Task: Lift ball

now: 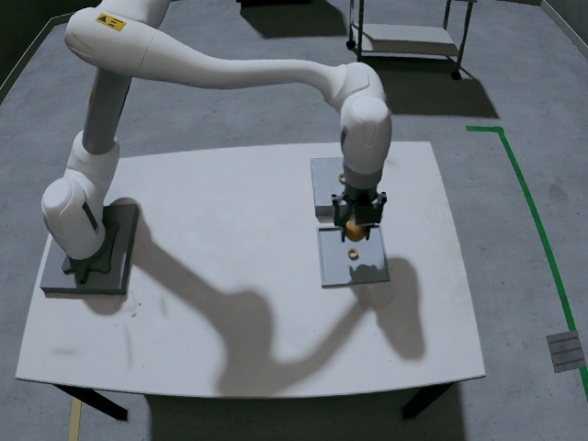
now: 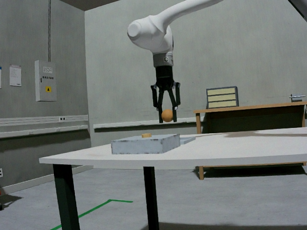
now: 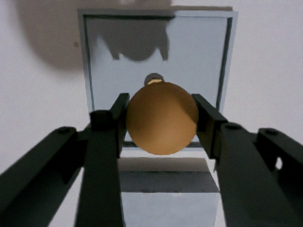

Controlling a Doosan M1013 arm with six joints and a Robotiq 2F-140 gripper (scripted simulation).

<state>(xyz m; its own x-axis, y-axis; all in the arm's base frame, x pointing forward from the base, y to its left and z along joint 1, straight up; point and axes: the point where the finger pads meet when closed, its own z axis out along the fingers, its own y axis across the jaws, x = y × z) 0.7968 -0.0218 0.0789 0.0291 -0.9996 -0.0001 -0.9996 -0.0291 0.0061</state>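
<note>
The ball point(image 2: 167, 115) is orange and round, and it is hanging in the air above the white desk point(image 2: 223, 148). The gripper point(image 2: 167, 119) is squeezing it from two sides, so the fingers point(image 2: 160, 116) are standing partly closed with the ball tight between them. One finger is pressing on each side of the ball. In the wrist view the ball point(image 3: 162, 118) is filling the middle, with the dark fingers touching it left and right.

The ring point(image 1: 353, 253) is sitting on a flat gray plate point(image 1: 332, 270) on the desk, well below the ball. The ball is not touching the ring. From above, the ball point(image 1: 355, 231) is showing just past the ring, toward the far side of the plate. In the wrist view, only a little bit of the ring point(image 3: 153, 80) is peeking out from behind the ball.

A thick gray block point(image 2: 145, 145) is lying right behind the plate, and another small ring point(image 2: 146, 135) is resting on top of it. The white arm point(image 1: 237, 71) is reaching over the desk from its base plate point(image 1: 124, 279) at the far end from the ball, and the gripper is pointing straight down.
</note>
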